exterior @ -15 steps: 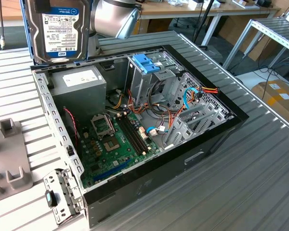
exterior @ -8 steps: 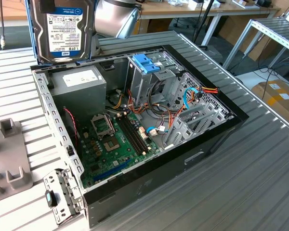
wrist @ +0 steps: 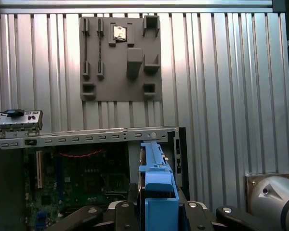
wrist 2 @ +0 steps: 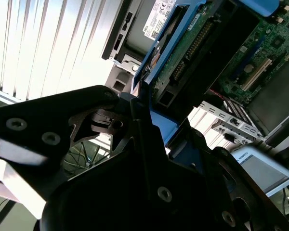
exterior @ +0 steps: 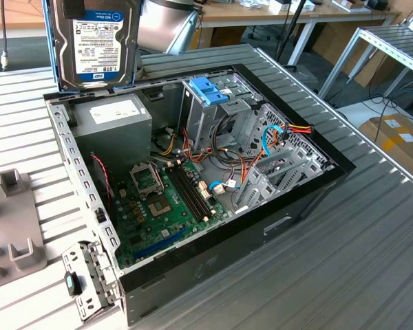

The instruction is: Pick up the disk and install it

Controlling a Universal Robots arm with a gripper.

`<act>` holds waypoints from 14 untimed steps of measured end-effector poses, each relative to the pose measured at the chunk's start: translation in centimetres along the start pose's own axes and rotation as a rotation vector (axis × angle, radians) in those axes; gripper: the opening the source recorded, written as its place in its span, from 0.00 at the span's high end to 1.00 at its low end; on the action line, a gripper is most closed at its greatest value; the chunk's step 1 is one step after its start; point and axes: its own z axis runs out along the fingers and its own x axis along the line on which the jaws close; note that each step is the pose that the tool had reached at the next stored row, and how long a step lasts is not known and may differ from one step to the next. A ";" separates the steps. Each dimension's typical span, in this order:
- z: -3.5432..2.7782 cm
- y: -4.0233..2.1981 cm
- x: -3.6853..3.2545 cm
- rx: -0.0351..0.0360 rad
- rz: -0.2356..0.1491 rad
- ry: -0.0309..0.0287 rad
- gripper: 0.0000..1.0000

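On the ribbed metal table (exterior: 372, 227), above an open black computer case (exterior: 261, 234), our claw (wrist: 156, 211) was clamped on the blue-framed dark rectangular disk (exterior: 100, 41), lifted but, we judged, not yet installed.

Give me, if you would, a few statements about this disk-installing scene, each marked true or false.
1. The pincer grips the disk by its blue carrier. True.
2. The disk sits in the drive cage. False: it is held in the air, apart from the cage.
3. The computer case is closed. False: it is open, with the motherboard in plain sight.
4. A grey fixture plate lies on the slatted table beside the case. True.
5. The handle atop the cage is red. False: it is blue.
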 end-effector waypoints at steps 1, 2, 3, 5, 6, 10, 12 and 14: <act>0.00 -0.06 0.00 0.0000 0.000 0.0000 0.63; 0.00 -0.13 -0.01 0.0000 0.000 0.0000 0.63; 0.00 -0.21 -0.01 0.0000 0.000 0.0000 0.63; 0.01 -0.35 -0.02 0.0000 0.000 -0.0001 0.63; 0.01 -0.42 -0.02 0.0000 0.000 -0.0001 0.63; 0.01 -0.79 -0.05 0.0000 0.000 -0.0001 0.63; 0.01 -0.93 -0.05 0.0000 0.000 -0.0001 0.63; 0.01 -1.11 -0.07 0.0000 0.000 0.0000 0.63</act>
